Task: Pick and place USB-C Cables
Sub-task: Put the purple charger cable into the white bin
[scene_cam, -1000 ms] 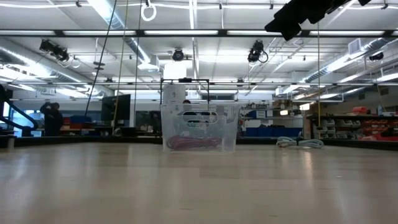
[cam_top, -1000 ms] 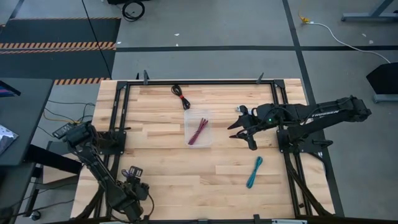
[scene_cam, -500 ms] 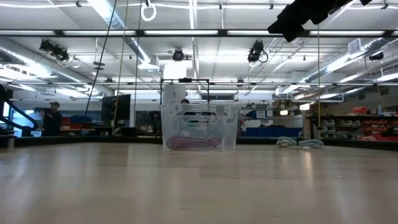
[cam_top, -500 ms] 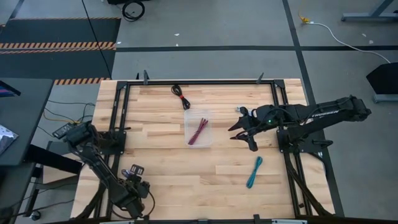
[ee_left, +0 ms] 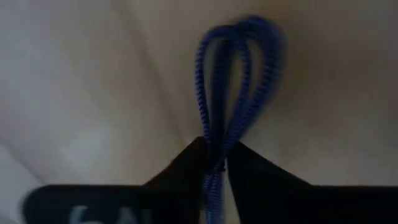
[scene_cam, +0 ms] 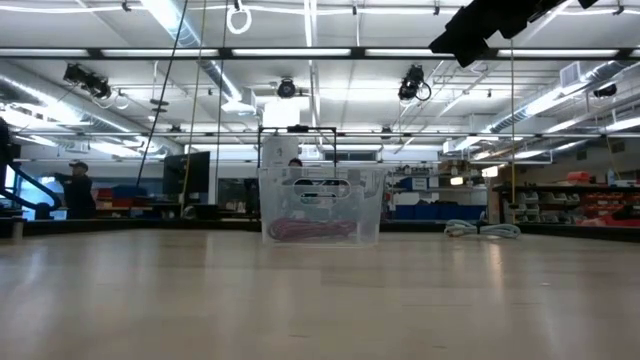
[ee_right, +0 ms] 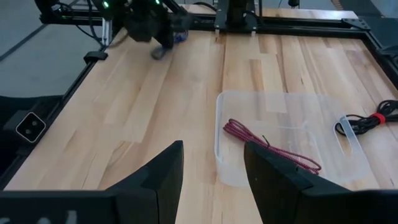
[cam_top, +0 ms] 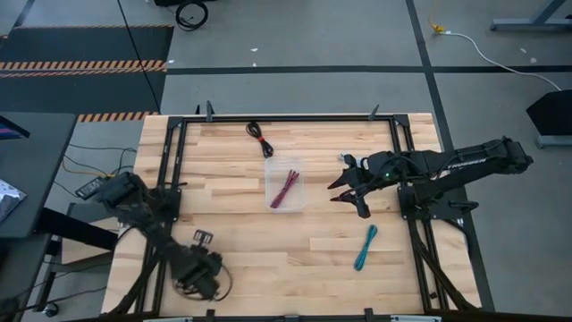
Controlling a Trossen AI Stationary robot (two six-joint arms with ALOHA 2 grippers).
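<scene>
Now: left gripper pinches the purple-blue cable at the near-left of the table

Down in the near-left part of the wooden table [cam_top: 241,233], the left gripper [ee_left: 216,163] has its two dark fingers pressed onto a purple-blue cable [ee_left: 231,81]; in the left wrist view the braided loop sticks out past the fingertips, over the pale wood. From above, that gripper [cam_top: 207,273] sits close to the table's near edge, and the cable itself cannot be made out there.

The right gripper [cam_top: 349,190] hangs over the right-centre of the table, just to the right of a clear plastic bin [cam_top: 273,170]. Its fingers [ee_right: 166,171] are spread apart with nothing between them, pointing toward the bin.

Inside the bin lies the maroon cable [cam_top: 286,190], stretched out along the floor of the container; the low view shows it as a reddish heap [scene_cam: 310,231] behind the clear wall.

The black-with-red cable [cam_top: 260,138] lies on the wood beyond the bin, near the far rail. The teal cable [cam_top: 365,247] lies on the near-right part of the table, well apart from the bin and from both grippers.

In the room behind the table, a person [scene_cam: 77,190] stands far off.
</scene>
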